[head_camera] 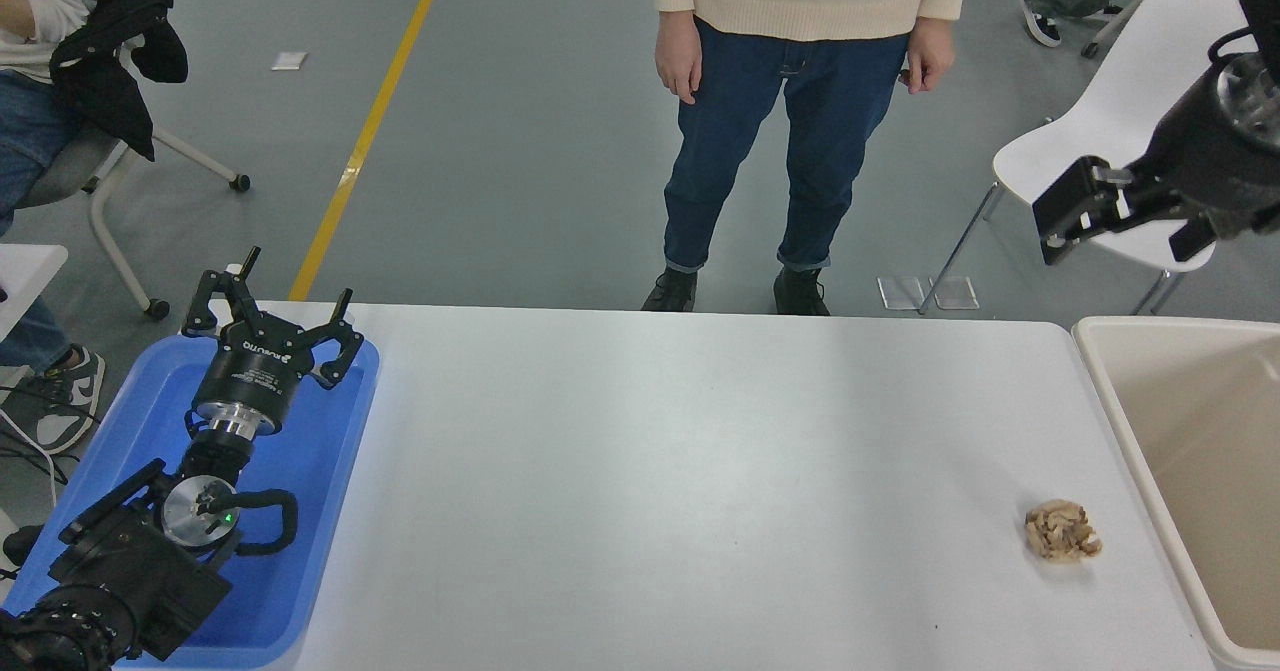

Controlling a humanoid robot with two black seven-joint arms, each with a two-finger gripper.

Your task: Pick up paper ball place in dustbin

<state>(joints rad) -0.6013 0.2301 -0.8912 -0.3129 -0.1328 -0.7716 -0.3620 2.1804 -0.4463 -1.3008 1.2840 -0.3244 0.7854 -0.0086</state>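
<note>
The tan-brown paper ball (pixel 1062 531) lies on the white table (pixel 700 471) near its right front, a short way left of the cream-beige dustbin (pixel 1112 396) that stands at the table's right end. My right gripper (pixel 1125 229) is open and empty, held high above the dustbin's far end, well beyond and above the ball. My left gripper (pixel 275 306) is open and parked over the blue tray at the lower left.
A shallow blue tray (pixel 330 471) sits at the table's left end under my left arm. A person (pixel 800 101) stands at the far side. A white chair (pixel 1110 141) stands behind my right gripper; another chair with a seated person is at the far left.
</note>
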